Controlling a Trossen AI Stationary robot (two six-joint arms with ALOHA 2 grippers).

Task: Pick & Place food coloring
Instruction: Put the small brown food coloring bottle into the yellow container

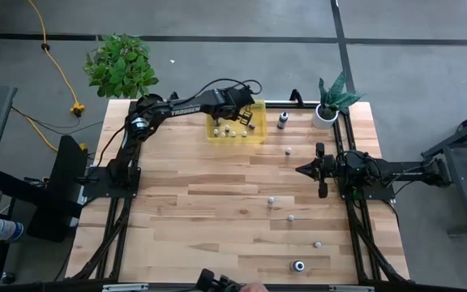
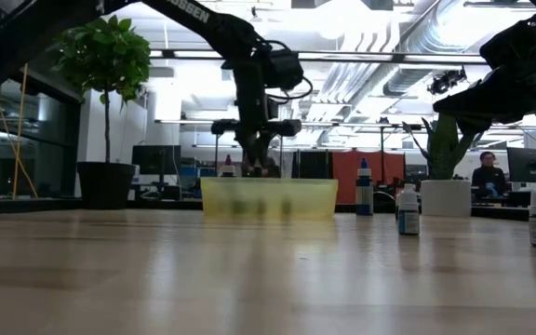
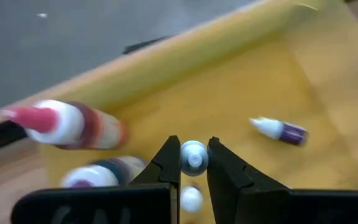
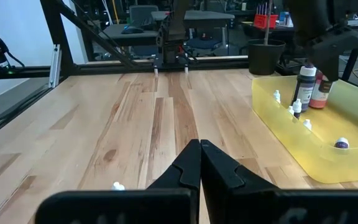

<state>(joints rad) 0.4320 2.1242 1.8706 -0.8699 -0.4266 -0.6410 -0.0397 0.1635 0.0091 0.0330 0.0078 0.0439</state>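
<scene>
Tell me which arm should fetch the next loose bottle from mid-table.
Probably right. The right end effector is shut, holds nothing and hangs beside the loose bottle. The left end effector is busy over the yellow bin, shut on a small bottle.

Yellow bin [image 1: 235, 135], pale wooden table [image 1: 217, 211]

Two dark, near-black jointed arms on black frame bases. Left arm [image 1: 177, 107]: white lettering along its link, looped black cable at the wrist. Right arm [image 1: 379, 170]: matching black. Fingers [image 3: 225, 177]: black, wedge-shaped.
</scene>
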